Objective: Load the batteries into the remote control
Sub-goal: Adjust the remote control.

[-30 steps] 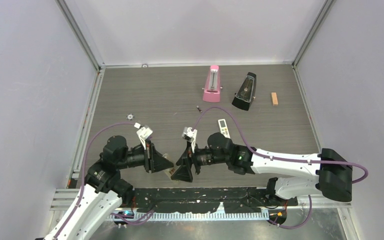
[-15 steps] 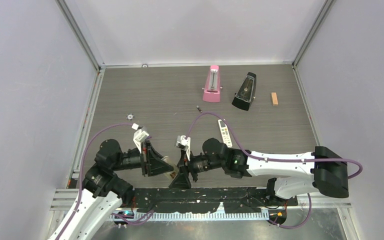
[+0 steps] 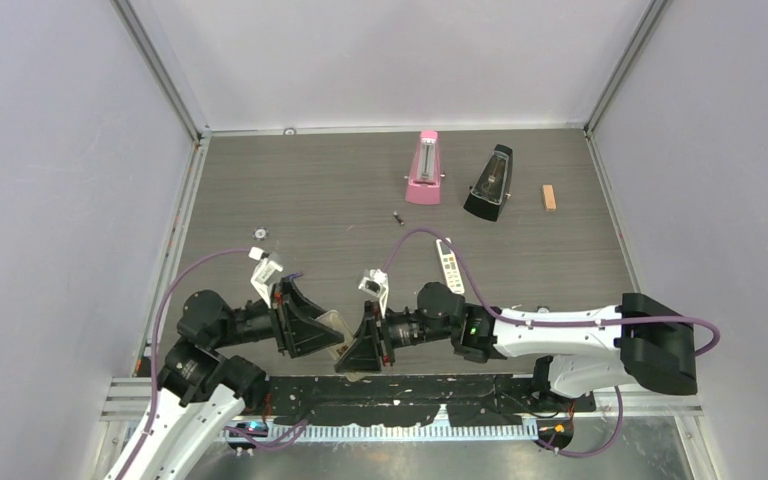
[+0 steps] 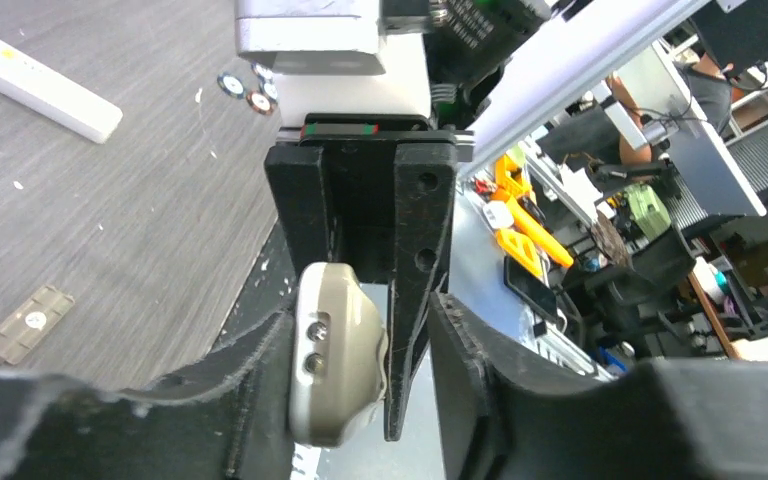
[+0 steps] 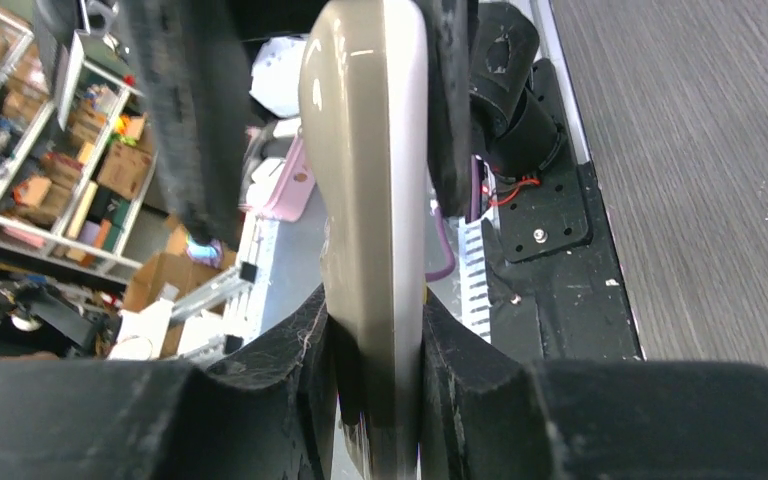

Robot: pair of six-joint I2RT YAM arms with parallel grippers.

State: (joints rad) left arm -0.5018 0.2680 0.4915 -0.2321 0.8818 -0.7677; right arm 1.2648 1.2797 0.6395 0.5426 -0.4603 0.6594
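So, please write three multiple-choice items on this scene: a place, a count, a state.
1. Where does the orange block lie?
A. between the arms
B. at the far left
C. just right of the black metronome
2. How many metronomes stand there?
A. two
B. one
C. four
3. The right claw is:
A. open and empty
B. shut on the remote control
C. shut on the orange block
Key: 1 C, the top view shows it beside that metronome; 2 A, one pink metronome, one black; 3 B, it pinches the grey-beige body.
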